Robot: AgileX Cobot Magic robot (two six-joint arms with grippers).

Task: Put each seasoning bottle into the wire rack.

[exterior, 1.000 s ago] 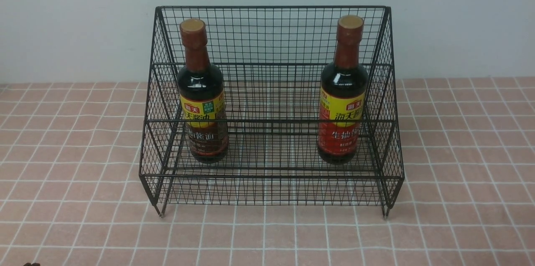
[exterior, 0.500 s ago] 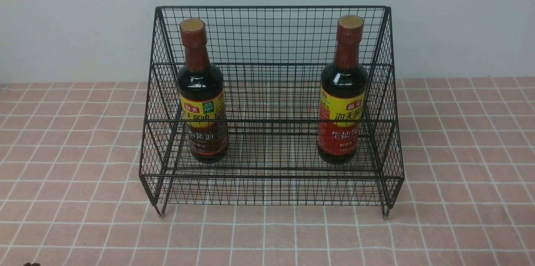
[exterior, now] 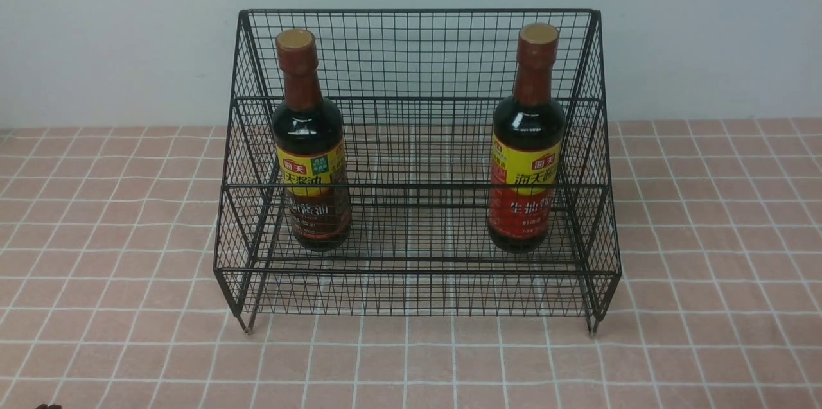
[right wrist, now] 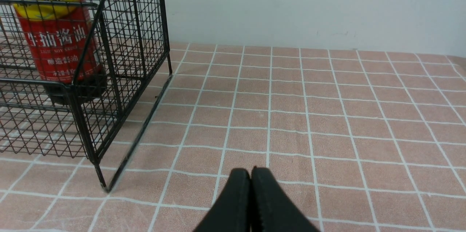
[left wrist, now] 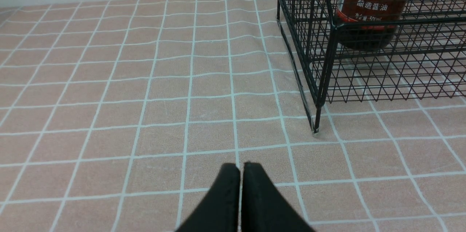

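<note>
Both seasoning bottles stand upright inside the black wire rack [exterior: 417, 97]. The brown-label bottle [exterior: 311, 139] is at the rack's left end, the red-label bottle [exterior: 528, 139] at its right end. In the left wrist view my left gripper [left wrist: 241, 166] is shut and empty over the tablecloth, short of the rack's front left foot [left wrist: 316, 130], with the brown-label bottle [left wrist: 371, 10] behind the mesh. My right gripper [right wrist: 251, 170] is shut and empty too, off the rack's right side [right wrist: 127, 61], where the red-label bottle [right wrist: 58, 39] shows. Neither gripper appears in the front view.
A pink tablecloth with a white grid [exterior: 128, 332] covers the table around the rack. A pale wall [exterior: 103, 36] rises close behind the rack's tall back.
</note>
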